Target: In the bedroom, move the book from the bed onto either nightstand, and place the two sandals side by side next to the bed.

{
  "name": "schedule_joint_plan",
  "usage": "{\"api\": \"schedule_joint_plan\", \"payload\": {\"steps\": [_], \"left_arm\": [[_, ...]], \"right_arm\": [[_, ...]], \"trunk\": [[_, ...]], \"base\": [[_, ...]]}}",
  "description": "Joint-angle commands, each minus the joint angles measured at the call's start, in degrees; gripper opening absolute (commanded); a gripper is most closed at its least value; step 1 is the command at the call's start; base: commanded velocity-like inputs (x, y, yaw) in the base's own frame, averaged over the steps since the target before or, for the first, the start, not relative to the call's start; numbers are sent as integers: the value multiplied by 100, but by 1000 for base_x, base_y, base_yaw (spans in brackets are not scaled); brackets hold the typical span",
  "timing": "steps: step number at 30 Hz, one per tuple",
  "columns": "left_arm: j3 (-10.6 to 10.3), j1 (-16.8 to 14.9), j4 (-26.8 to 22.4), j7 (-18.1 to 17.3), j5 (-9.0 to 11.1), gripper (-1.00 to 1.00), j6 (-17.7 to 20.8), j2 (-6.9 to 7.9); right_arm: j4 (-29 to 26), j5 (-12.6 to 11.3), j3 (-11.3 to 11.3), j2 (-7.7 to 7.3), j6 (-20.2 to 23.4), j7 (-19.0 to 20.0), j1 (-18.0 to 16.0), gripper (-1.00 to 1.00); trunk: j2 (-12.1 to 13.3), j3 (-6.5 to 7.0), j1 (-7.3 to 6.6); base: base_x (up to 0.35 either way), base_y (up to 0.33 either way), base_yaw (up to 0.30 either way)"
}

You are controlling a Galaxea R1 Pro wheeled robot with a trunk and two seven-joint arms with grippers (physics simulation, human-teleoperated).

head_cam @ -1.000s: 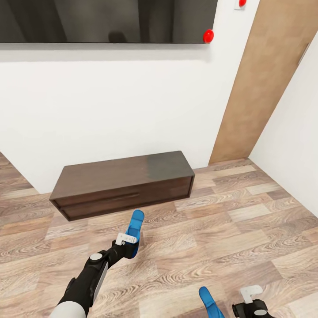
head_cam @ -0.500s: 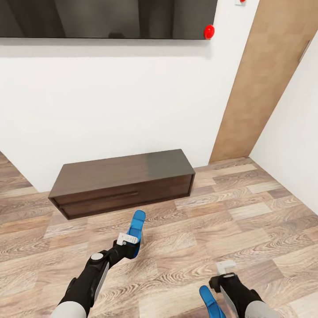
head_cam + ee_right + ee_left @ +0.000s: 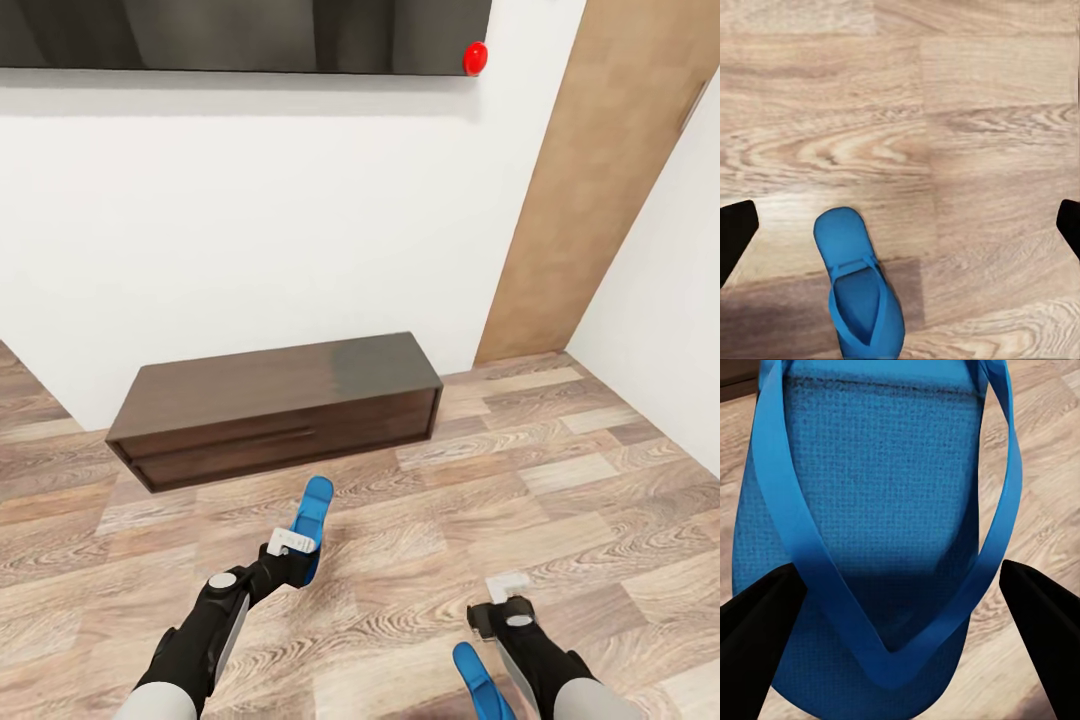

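One bright blue sandal (image 3: 313,512) hangs tilted above the wood floor, and my left gripper (image 3: 297,553) is shut on its near end. In the left wrist view this sandal (image 3: 870,495) spans the gap between the black fingertips (image 3: 754,622), straps facing the camera. The other sandal (image 3: 478,685) lies flat on the floor at the bottom edge of the head view. My right gripper (image 3: 505,597) hovers open just beyond it. The right wrist view looks straight down on that sandal (image 3: 859,300), which lies off to one side of the gripper (image 3: 904,225). The book, bed and nightstand are out of view.
A long low dark brown bench (image 3: 275,405) stands against the white wall ahead. A brown wooden door (image 3: 600,180) is at the right, beside a white side wall (image 3: 665,330). A dark panel (image 3: 240,35) with a red knob (image 3: 475,57) hangs above. Wood-plank floor (image 3: 560,490) stretches to the right.
My right arm has come forward from the bottom right corner to hover beyond the floor sandal. The left gripper keeps its hold on its sandal. The camera has shifted slightly.
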Motion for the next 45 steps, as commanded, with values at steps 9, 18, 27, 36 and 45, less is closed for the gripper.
{"api": "schedule_joint_plan", "payload": {"steps": [9,18,27,36,45], "left_arm": [[37,0,-11,-52,-22,-100,35,-4],[37,0,-11,-52,-21,-100,35,-9],[37,2,-11,-52,-21,-100,35,-11],[31,2,-6,-52,-21,-100,31,-19],[29,8,-9,-52,-21,-100,18,-20]], "right_arm": [[-78,7,-78,-222,-415,3986,-4,100],[-832,33,-84,-701,976,4426,-28,100],[-1074,46,-85,-947,1668,4367,-36,100],[-1051,38,-91,-1045,1663,4240,-36,100],[-1042,38,-81,-1042,1641,4226,-36,100]], "trunk": [[-364,-166,197],[-725,-328,395],[-1086,-490,593],[-1407,-633,768],[-1407,-633,768]], "base": [[0,0,0],[0,0,0],[0,0,0],[0,0,0],[0,0,0]]}}
